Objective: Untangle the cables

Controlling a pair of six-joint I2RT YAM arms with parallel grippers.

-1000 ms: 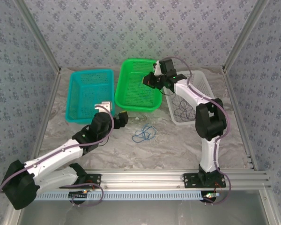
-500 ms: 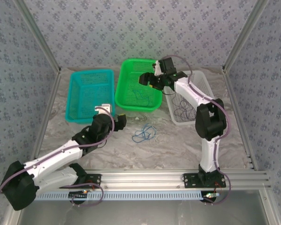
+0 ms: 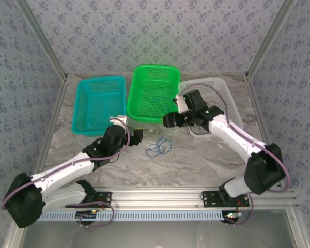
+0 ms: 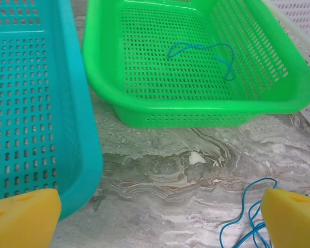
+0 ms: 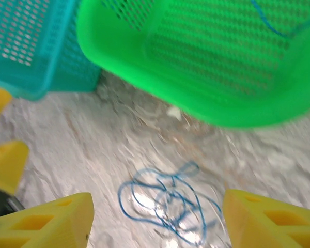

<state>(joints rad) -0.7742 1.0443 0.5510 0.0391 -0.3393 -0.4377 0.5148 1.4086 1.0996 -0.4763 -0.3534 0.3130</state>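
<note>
Both grippers empty; R gripper [image 5: 160, 219] back over the tangle.
R jaws apart after drop-off, L gripper [image 4: 157, 222] wide open too, blue tangle [image 5: 168, 199] on table [image 3: 196, 155] below. One blue cable [image 4: 201, 49] now lies in green basket [image 4: 196, 108], so next strand's up.
</note>
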